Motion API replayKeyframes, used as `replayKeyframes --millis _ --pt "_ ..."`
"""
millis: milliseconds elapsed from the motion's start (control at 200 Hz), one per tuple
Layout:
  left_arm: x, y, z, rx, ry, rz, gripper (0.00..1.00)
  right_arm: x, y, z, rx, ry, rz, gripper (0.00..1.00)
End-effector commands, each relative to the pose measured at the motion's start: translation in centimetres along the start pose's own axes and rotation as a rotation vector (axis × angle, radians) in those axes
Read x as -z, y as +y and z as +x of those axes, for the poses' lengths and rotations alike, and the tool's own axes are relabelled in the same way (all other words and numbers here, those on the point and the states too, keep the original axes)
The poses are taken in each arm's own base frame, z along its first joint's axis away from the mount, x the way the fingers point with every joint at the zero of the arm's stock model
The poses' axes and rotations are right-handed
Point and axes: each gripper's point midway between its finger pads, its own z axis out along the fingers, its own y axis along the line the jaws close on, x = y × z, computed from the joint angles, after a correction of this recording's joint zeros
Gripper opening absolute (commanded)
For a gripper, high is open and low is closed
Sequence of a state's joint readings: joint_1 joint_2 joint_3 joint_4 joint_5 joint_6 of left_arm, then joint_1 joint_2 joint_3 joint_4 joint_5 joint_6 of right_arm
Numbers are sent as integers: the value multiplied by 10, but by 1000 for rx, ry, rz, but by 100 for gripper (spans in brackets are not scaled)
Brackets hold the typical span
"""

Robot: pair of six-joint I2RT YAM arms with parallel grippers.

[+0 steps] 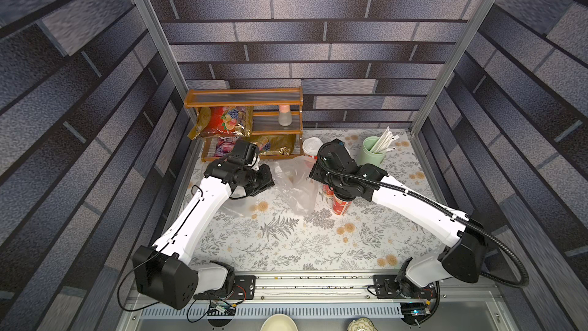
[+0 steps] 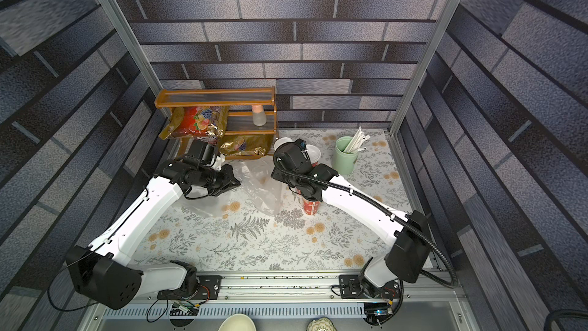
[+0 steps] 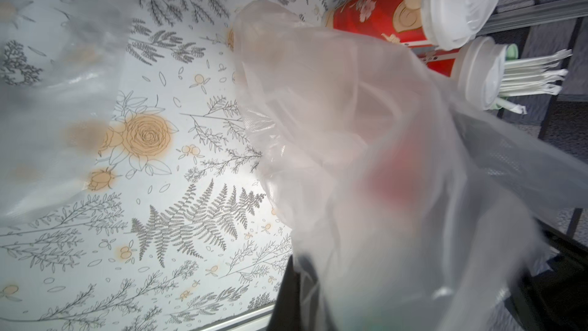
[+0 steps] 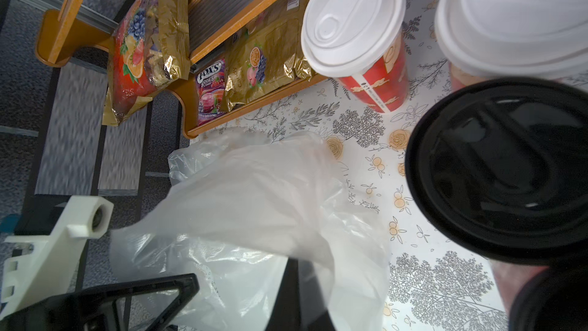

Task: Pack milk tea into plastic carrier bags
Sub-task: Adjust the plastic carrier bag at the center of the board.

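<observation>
Jaws of left gripper [image 1: 266, 183] together, pinching one edge of the plastic carrier bag [image 1: 294, 187]. Jaws of right gripper [image 4: 296, 291] together, apparently on the bag's other edge; film hides the contact. Bag lies slack between them. Upright just beside right gripper: milk tea cups [image 4: 353, 27].

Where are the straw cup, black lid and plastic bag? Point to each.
straw cup [image 1: 366, 157]: in a top view, green wall
black lid [image 4: 499, 167]: right wrist view, lid centre
plastic bag [image 4: 254, 192]: right wrist view, crinkled middle
</observation>
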State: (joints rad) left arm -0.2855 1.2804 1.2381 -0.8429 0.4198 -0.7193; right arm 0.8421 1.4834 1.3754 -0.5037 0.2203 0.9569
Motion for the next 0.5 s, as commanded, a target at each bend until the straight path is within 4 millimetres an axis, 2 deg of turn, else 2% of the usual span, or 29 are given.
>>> replayKeyframes --millis 0,145,271,341,381,416,496 --pt "9 -24 -9 -117 -27 161 0 15 -26 -8 -9 -19 56 0" --pt "16 -39 -10 -203 11 289 0 22 -40 -10 -13 -16 71 0" --pt "22 -45 -8 -252 68 367 0 22 -42 0 -6 39 70 0" --pt "24 -50 -2 -269 132 414 5 20 -35 9 -8 89 33 0" --pt "23 -50 1 -286 165 406 13 18 -29 14 -10 125 6 0" --pt "20 -48 3 -298 189 377 18 16 -22 19 -14 159 -23 0" --pt "6 -35 4 -330 231 245 22 11 -9 31 -31 234 -84 0"
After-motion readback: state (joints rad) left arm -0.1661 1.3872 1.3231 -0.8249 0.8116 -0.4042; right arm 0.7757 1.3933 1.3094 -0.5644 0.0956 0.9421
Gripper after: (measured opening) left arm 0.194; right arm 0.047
